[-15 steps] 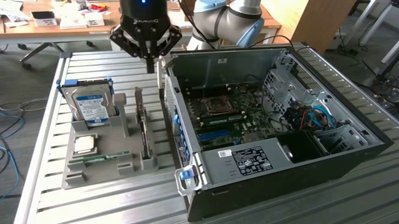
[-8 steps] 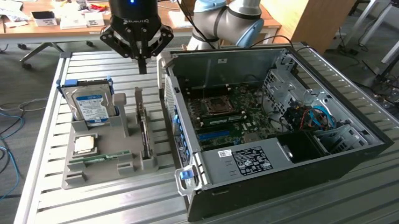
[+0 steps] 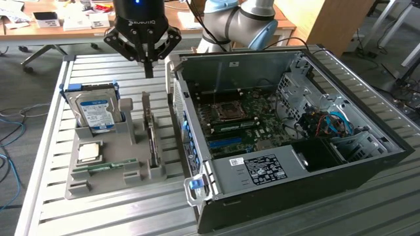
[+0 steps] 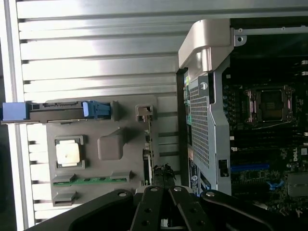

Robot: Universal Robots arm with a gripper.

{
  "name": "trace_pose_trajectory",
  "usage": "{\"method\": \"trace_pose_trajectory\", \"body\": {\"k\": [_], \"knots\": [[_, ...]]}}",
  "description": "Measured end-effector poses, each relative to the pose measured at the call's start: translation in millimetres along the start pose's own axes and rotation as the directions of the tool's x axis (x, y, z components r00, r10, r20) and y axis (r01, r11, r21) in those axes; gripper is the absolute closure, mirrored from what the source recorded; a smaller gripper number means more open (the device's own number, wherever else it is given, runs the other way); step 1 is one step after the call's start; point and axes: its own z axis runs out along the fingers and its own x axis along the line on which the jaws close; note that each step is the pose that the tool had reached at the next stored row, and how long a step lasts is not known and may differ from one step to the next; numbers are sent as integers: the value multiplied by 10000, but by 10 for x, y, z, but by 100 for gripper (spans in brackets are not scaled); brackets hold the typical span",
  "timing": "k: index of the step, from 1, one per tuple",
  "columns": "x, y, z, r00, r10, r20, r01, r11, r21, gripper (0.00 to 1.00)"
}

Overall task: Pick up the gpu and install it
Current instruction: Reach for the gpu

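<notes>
The gripper [image 3: 149, 73] was seen with its fingers pressed together and nothing held, hung above the far end of the grey holder tray [image 3: 111, 186] and apart from it. Below it and nearer, the gpu [image 3: 152, 140] was stood on edge in a slot at the tray's side towards the exterior view's right. Just beside that, the open computer case [image 3: 315, 189] was set, its wall running close along the card. Towards the exterior view's left, a hard drive [image 3: 97, 109], a processor [image 3: 90, 152] and a RAM stick [image 3: 108, 167] were seated in the tray.
</notes>
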Motion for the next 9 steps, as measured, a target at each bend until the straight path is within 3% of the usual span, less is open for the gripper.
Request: {"method": "trace_pose_trajectory", "body": {"k": [9], "knots": [[16,-16,-1,10000,-1,-1,1,10000,0,89]]}}
